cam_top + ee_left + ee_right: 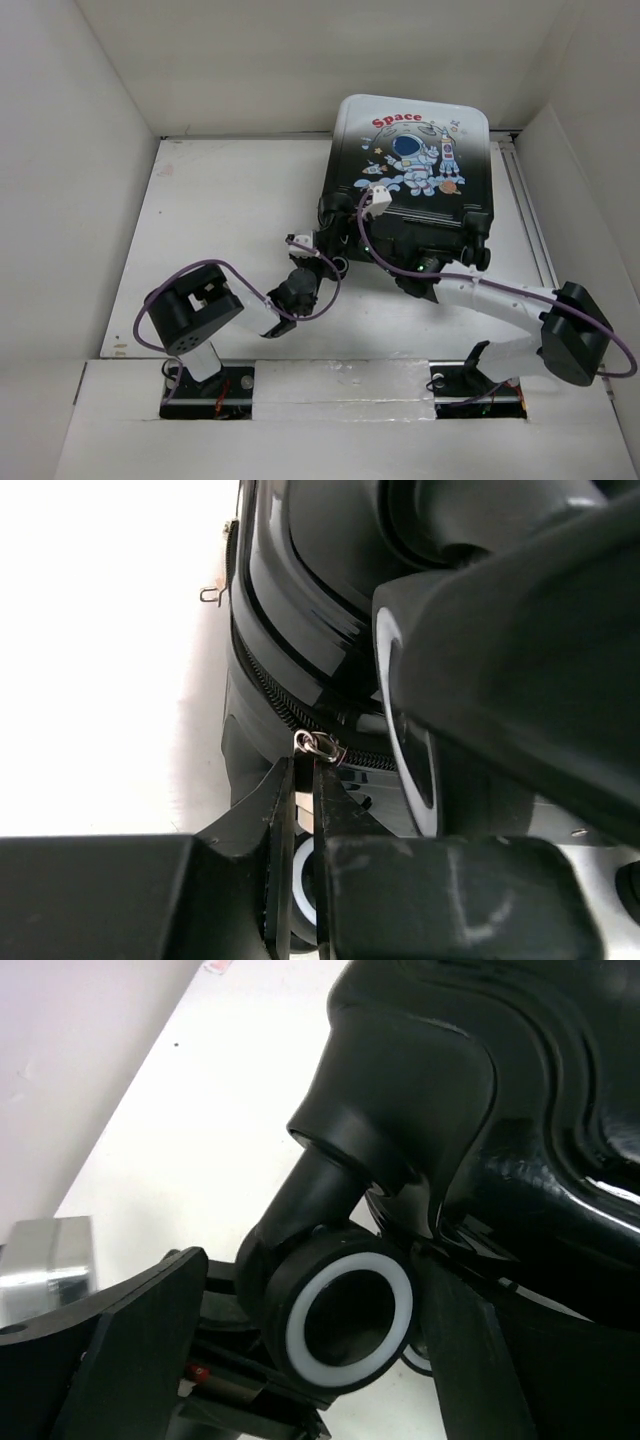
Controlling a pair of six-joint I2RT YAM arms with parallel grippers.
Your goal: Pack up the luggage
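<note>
**Zipping the suitcase closed at its wheeled end**

Lying flat on the white tabletop [230, 200], toward the far right, the suitcase [415, 160] has its lid down and the astronaut print facing up. Its wheeled end points at the arms. Judging by this, the packing is over and the step in hand is running the zip round the shell.

The left jaws are drawn narrow, and the small metal zipper pull [320, 747] sits right at their fingertips [285, 780], apparently pinched. The right jaws stand wide, one on either side of a wheel [350, 1310], and look set to brace the case.

To do this well, the pull should travel along the line of the zipper teeth [265, 690], not away from the shell. The track bends at this corner, so the wrist ought to turn with it, slowly, or the tab may slip out. The bracing arm should press enough to stop the case sliding or rolling.

The shell is hard, glossy plastic, black here, with moulded ridges and rounded corners. The teeth form a fine dark ribbed band. The wheel is a black disc with a white ring, held in a stubby, smooth, curved housing.
</note>
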